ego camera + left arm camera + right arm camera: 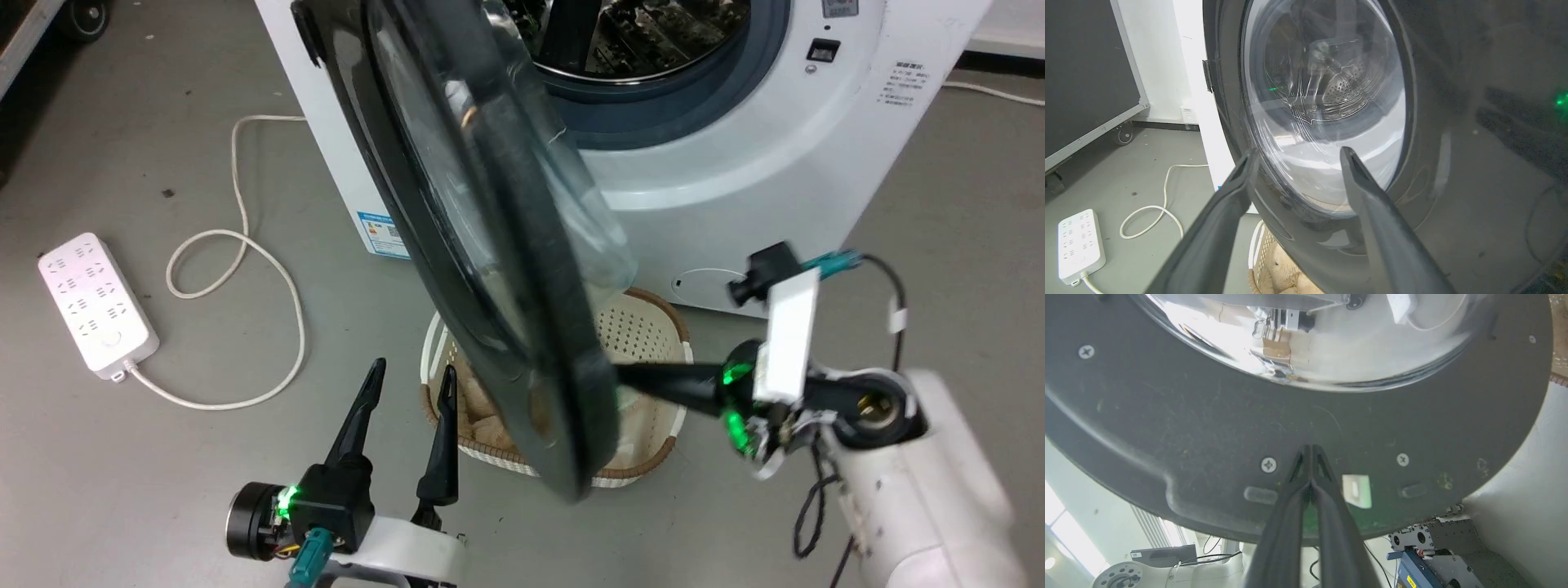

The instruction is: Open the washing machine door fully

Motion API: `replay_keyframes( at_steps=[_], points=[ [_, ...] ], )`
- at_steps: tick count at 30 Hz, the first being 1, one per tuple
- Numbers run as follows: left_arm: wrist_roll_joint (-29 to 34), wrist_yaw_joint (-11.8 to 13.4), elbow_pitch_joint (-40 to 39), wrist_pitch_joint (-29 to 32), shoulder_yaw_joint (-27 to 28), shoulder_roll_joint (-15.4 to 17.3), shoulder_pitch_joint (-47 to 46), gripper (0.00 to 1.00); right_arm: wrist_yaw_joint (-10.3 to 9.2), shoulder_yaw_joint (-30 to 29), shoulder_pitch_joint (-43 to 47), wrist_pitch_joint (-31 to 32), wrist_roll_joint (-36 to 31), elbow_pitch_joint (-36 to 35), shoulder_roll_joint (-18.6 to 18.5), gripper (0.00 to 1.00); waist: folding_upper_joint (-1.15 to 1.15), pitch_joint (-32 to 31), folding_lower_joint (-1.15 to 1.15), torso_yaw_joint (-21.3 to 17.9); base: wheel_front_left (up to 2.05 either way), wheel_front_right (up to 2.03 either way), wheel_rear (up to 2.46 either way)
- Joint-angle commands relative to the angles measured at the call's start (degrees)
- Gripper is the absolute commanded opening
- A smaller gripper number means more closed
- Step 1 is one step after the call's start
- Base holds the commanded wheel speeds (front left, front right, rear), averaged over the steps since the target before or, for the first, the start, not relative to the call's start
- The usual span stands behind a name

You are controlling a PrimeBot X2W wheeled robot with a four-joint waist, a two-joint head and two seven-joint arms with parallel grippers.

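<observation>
Black washing machine door [506, 269] ajar, one right tool [1311, 451] clenched against it, one left tool [412, 369] released.

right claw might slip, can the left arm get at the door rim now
Probably yes: the open left claw sits close by the outer face of the washing machine door, nothing between them. The shut right claw is on its inner side.

Head view down on the washing machine door [482, 245], 2 wrist views close at opposite faces
</observation>
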Motion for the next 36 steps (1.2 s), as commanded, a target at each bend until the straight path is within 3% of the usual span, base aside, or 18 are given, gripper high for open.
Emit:
replay_keyframes(
  at_steps=[1, 6, 11, 12, 13, 14, 15, 18, 24, 28, 32, 36],
  points=[
    [-0.36, -0.35, 0.19, -0.32, 0.37, 0.12, 0.59, 1.0, 0.06, 2.5, 1.88, -1.27, 1.45, -1.16, 0.31, 0.0, 0.0, -0.35, 0.01, 0.34, 0.0, 0.0, 0.0],
    [-0.83, -1.02, -0.01, -0.32, 0.92, 0.04, 1.1, 1.0, 0.06, 6.22, 3.4, -4.5, 3.24, -2.01, 0.32, 0.0, 0.0, -0.97, 0.01, 0.67, 0.0, 0.0, 0.0],
    [-1.35, -1.75, -0.21, -0.32, 1.79, -0.01, 1.58, 1.0, 0.06, 4.62, 4.27, -7.78, 2.15, -2.1, 0.2, 0.0, 0.0, -1.93, 0.01, -0.01, 0.0, 0.0, 0.0],
    [-1.41, -2.05, -0.19, -0.32, 2.06, -0.03, 1.63, 1.0, 0.06, 2.5, 4.69, -10.74, 0.48, -2.82, -0.62, 0.87, 0.0, -2.44, 0.01, -0.61, 0.0, 0.0, 0.0],
    [-1.4, -2.16, -0.19, -0.32, 2.16, -0.03, 1.66, 1.0, 0.06, 1.46, 4.93, -12.43, -0.71, -3.59, -1.27, 1.0, 0.0, -2.75, 0.01, -0.97, 0.0, 0.0, 0.0],
    [-1.4, -2.16, -0.19, -0.32, 2.16, -0.03, 1.66, 1.0, 0.06, 1.46, 4.93, -12.43, -0.71, -3.59, -1.27, 1.0, 0.0, -2.75, 0.01, -0.97, 0.0, 0.0, 0.0],
    [-1.43, -2.31, -0.08, -0.32, 2.5, -0.04, 1.72, 1.0, 0.06, -0.3, 5.61, -17.17, -4.67, -7.07, -3.27, 1.0, 0.0, -3.45, 0.01, -1.75, 0.0, 0.0, 0.0],
    [-1.53, -2.55, 0.06, -0.32, 2.93, -0.05, 1.74, 1.0, 0.06, -1.68, 6.98, -22.8, -9.39, -11.65, -5.33, 1.0, 0.0, -4.22, 0.01, -2.61, 0.0, 0.0, 0.0],
    [-1.83, -3.23, 0.05, -0.32, 4.94, -0.07, 1.62, 1.0, 0.06, -0.54, 12.36, -44.14, -28.1, -26.13, -13.98, 1.0, 0.0, -5.92, 0.01, -5.4, 0.0, 0.0, 0.0],
    [-2.75, -4.1, 0.15, -0.32, 6.99, -0.07, 2.17, 1.0, 0.06, 1.72, 17.4, -57.35, -40.7, -30.46, -19.01, 1.0, 0.0, -7.18, 0.01, -7.23, 0.0, 0.0, 0.0],
    [-2.75, -4.89, 0.17, -0.32, 8.51, -0.07, 3.21, 1.0, 0.06, -0.25, 22.74, -66.47, -52.59, -31.43, -19.24, 1.0, 0.0, -7.95, 0.01, -8.62, 0.0, 0.0, 0.0],
    [-3.66, -6.64, 2.72, -0.32, 9.02, 0.12, 4.17, 1.0, 0.06, -5.77, 28.93, -72.01, -61.82, -31.83, -13.26, 1.0, 0.0, -8.56, 0.01, -9.43, 0.0, 0.0, 0.0]
  ],
)
